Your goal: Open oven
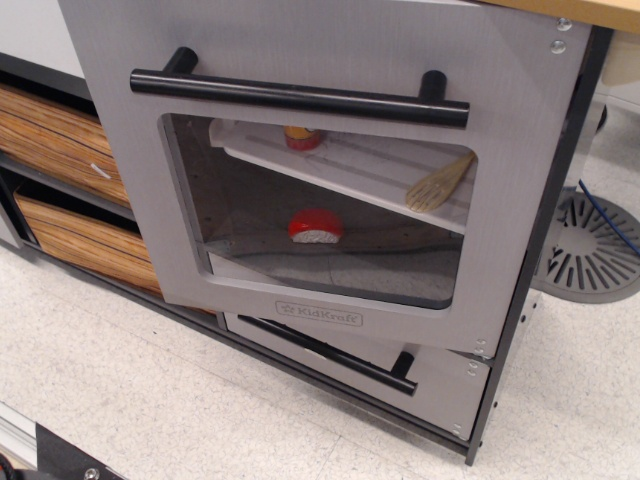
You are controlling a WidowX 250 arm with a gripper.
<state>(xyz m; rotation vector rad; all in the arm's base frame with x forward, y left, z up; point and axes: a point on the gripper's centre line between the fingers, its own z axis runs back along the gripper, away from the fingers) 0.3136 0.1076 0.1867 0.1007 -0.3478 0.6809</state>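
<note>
The toy oven's silver-grey door (520, 170) fills most of the view, hinged on the right and swung partly open toward the camera. Its long black bar handle (300, 97) runs across the top. The clear window (320, 220) shows a white shelf (350, 165) with a yellow-red jar (302, 137) and a wooden spatula (440, 183), and a red round item (316, 227) on the oven floor. The KidKraft logo (319, 314) sits below the window. No gripper shows in this view.
A smaller grey drawer (440, 385) with a black bar handle (330, 352) lies under the door. Wood-grain drawers (60, 150) stand at left. A grey slotted round base (595, 250) sits on the floor at right. A wooden countertop edge (590, 12) is at top right.
</note>
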